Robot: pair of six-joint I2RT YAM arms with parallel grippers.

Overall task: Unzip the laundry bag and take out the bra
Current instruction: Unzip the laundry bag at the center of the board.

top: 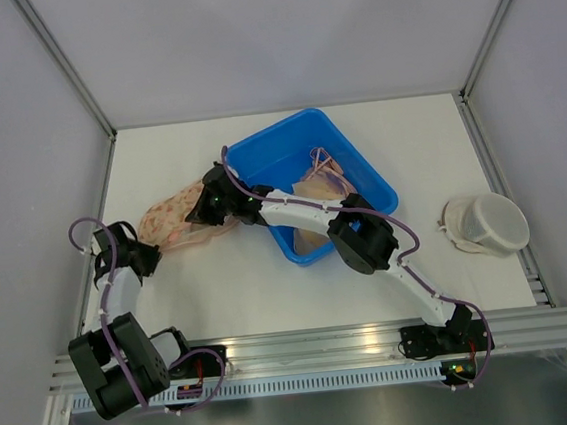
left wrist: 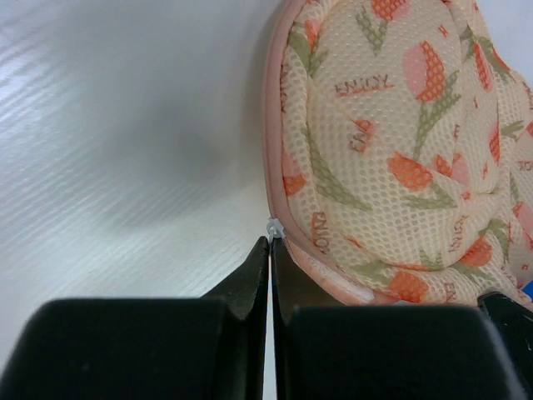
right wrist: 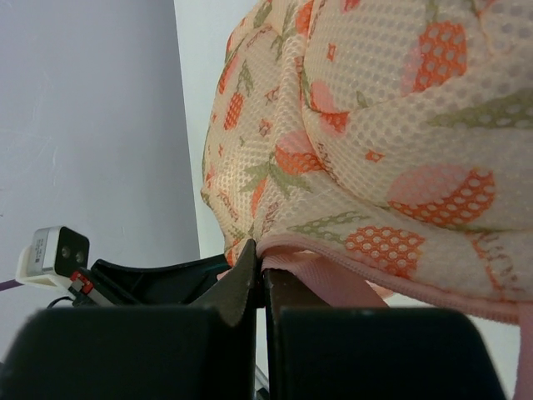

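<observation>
- Left wrist view: nearest you, the left gripper (left wrist: 271,246) has its fingers pressed together on a small pale zipper tab (left wrist: 275,227). The tab sits on the pink trim (left wrist: 271,133) of the laundry bag (left wrist: 391,142), which lies on the table (left wrist: 125,125). This grip suits drawing the zip along the edge.
- Right wrist view: the right gripper (right wrist: 261,258) pinches the same trim, probably as an anchor, so that the mesh is taut against the pull.
- Top view: the bag lies between both grippers, just left of the blue bin (top: 279,163). You cannot see the bra, which is presumably inside the bag.
</observation>
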